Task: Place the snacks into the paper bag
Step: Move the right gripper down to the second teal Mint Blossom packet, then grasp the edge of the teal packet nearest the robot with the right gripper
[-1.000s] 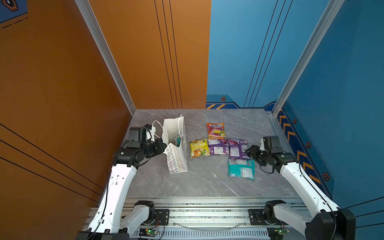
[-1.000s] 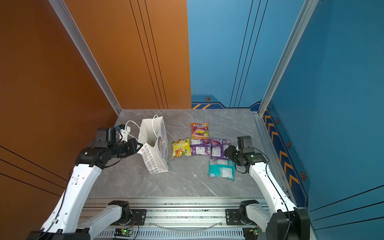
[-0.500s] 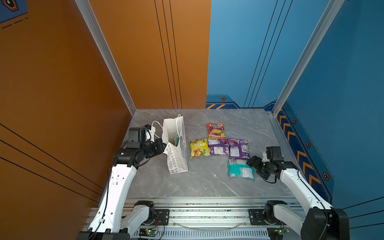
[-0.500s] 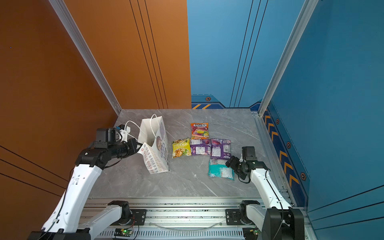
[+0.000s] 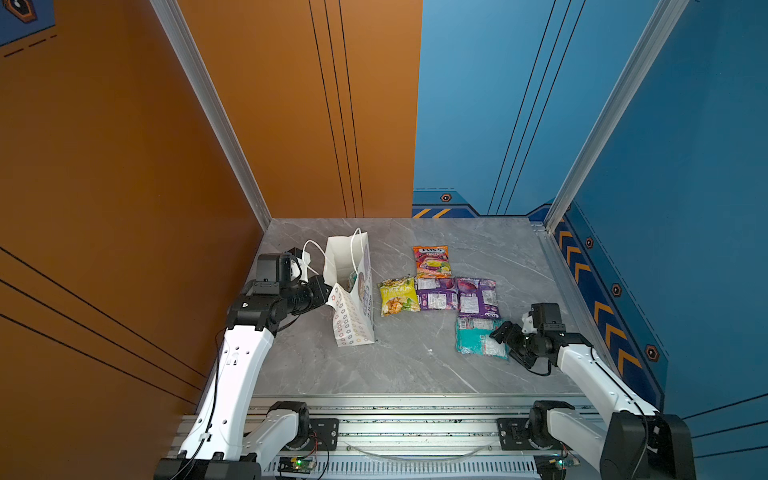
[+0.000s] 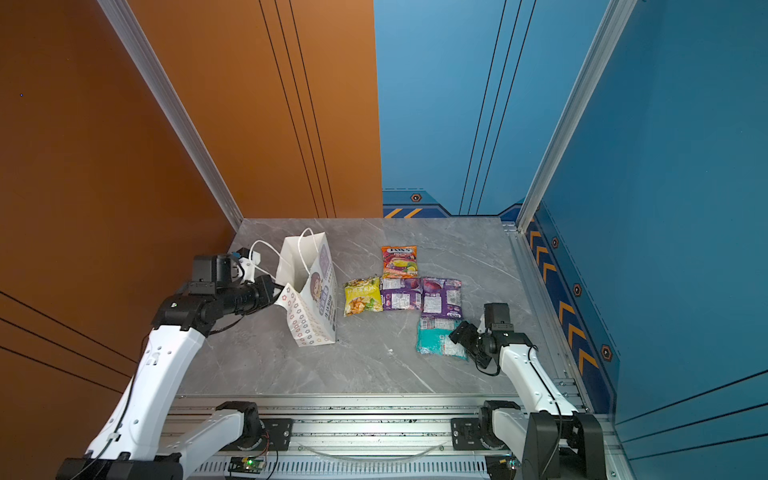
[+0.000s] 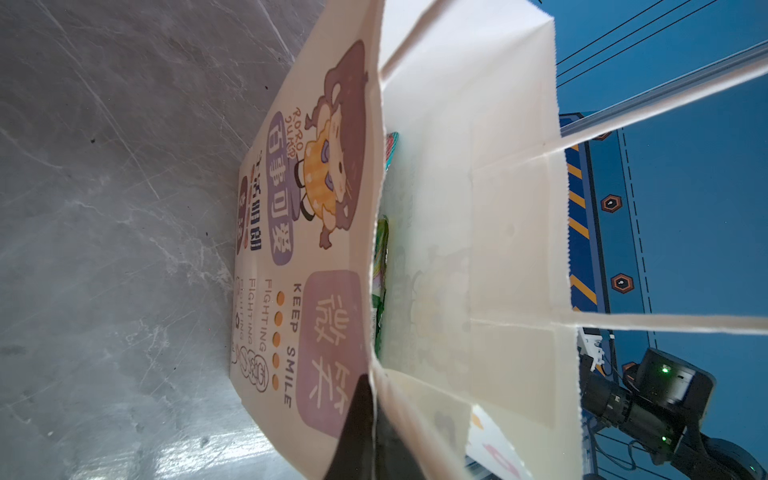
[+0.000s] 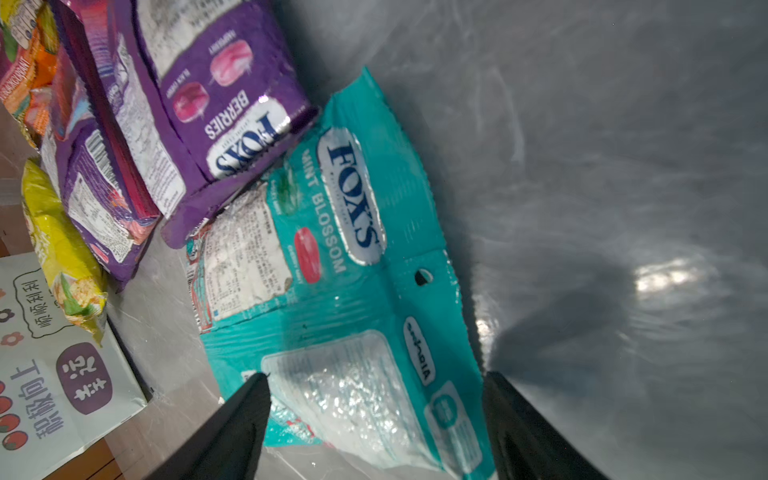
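- Top views: the tall white paper bag [image 5: 351, 303] with white cord handles stands upright on the left part of the grey marbled desk [image 5: 399, 365], mouth open. The left tool [image 5: 328, 296] is clamped on the bag's near rim. Five flat crinkly plastic snack packets lie on the desk right of the bag: an orange packet [image 5: 431, 261] farthest back, a yellow packet [image 5: 397, 296], two purple packets [image 6: 401, 294] [image 6: 441, 297] side by side, and a teal packet [image 6: 438, 341] nearest the front. The right tool [image 6: 459, 332] sits low at the teal packet's right edge, jaws spread.
- Left wrist view: the left tool [image 7: 370, 419] pinches the bag's [image 7: 478, 208] rim, one finger outside, one inside. Green and teal packet edges [image 7: 380, 266] show within the bag.
- Right wrist view: the right tool's [image 8: 374, 411] black fingers [image 8: 245, 415] stand wide apart, straddling the teal packet's [image 8: 353, 270] clear-windowed end. Contact cannot be told. The purple packet [image 8: 216, 104] overlaps the teal packet's far corner.
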`<move>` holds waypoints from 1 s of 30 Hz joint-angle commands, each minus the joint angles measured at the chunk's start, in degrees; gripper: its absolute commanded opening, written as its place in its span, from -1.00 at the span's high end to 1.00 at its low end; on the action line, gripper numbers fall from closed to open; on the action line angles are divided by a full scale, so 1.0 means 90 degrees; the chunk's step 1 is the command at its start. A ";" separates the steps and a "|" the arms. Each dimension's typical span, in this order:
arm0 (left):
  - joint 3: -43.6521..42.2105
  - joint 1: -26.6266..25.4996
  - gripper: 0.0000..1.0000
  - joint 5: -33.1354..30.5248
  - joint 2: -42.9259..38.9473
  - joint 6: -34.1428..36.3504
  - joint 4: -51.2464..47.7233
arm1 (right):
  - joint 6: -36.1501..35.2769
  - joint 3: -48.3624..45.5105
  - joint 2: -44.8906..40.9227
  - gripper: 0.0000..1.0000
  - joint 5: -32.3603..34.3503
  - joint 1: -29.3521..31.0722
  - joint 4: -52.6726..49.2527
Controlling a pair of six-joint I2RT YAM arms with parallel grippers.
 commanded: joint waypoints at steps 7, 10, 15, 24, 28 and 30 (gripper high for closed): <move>0.0034 0.0076 0.89 -0.0055 0.0070 0.0122 -0.0031 | 0.0030 -0.0165 0.0035 -0.52 -0.0045 -0.0021 0.0278; 0.0026 0.0078 0.88 -0.0046 0.0051 0.0132 -0.0030 | 0.0057 -0.0202 0.0015 -0.45 -0.0020 -0.0008 0.0323; 0.0026 0.0078 0.88 -0.0045 0.0041 0.0122 -0.0028 | 0.0100 -0.0190 0.0015 -0.32 0.0049 0.0036 0.0366; -0.0059 0.0069 0.88 -0.0012 -0.0037 0.0083 -0.0037 | 0.0051 -0.0018 0.0151 0.19 0.0306 0.0253 0.0299; -0.0052 0.0069 0.88 0.0010 -0.0028 0.0065 -0.0032 | -0.0006 0.0134 0.0149 0.43 0.0608 0.0532 0.0187; -0.0056 0.0059 0.88 0.0024 -0.0037 0.0044 -0.0035 | -0.0018 0.0190 0.0137 0.55 0.0695 0.0637 0.0164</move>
